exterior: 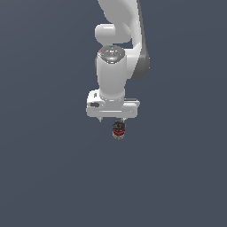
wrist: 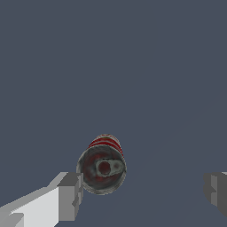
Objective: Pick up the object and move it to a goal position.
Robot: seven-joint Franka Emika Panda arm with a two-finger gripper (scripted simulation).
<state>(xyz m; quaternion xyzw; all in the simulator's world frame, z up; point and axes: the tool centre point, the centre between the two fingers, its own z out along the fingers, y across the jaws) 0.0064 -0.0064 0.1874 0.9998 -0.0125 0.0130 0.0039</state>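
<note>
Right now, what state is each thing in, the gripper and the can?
White gripper: open, jaws wide apart, holding nothing.
Small red-and-white labelled can with dark metal top: upright on the grey surface, not gripped, between the fingers but close beside one of them.

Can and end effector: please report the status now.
End effector open, fingers wide apart. Can upright between them, closer to one finger, not gripped. Nothing in the way.
</note>
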